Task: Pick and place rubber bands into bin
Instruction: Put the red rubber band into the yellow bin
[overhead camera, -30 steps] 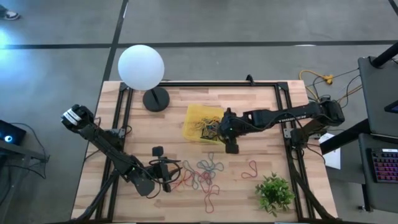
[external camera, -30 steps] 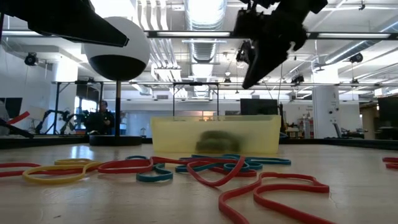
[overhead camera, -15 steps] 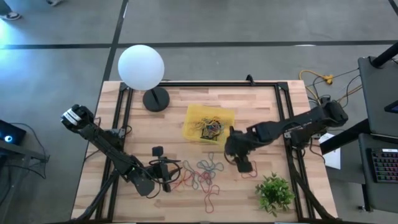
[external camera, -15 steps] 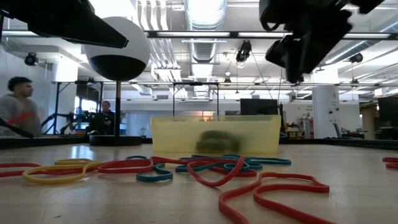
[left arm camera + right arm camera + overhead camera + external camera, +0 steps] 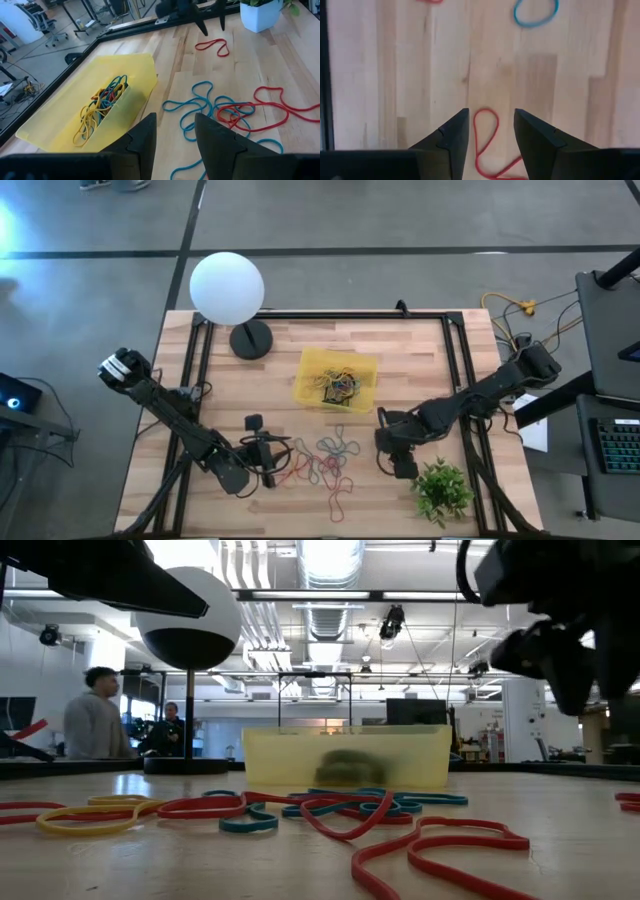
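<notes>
The yellow bin [image 5: 337, 378] lies on the wooden table with several rubber bands inside it [image 5: 100, 107]. More rubber bands [image 5: 330, 455], blue, red and others, lie loose near the table's front. One red rubber band [image 5: 486, 131] lies apart toward the right. My right gripper [image 5: 402, 463] hangs open above it, pointing steeply down; in the right wrist view the band shows between the fingers [image 5: 490, 111], on the table and untouched. My left gripper [image 5: 268, 463] waits open at the near left, beside the loose bands, with nothing between its fingers [image 5: 175, 116].
A white globe lamp [image 5: 227, 288] stands at the far left. A small green plant [image 5: 441, 488] in a white pot stands just near-right of my right gripper. People [image 5: 97, 725] move in the room beyond.
My right gripper has swung from beside the bin toward the table's near right corner. It has sunk a little and tipped more steeply down, and now stands over the lone red rubber band. The bands and the bin have not moved.
</notes>
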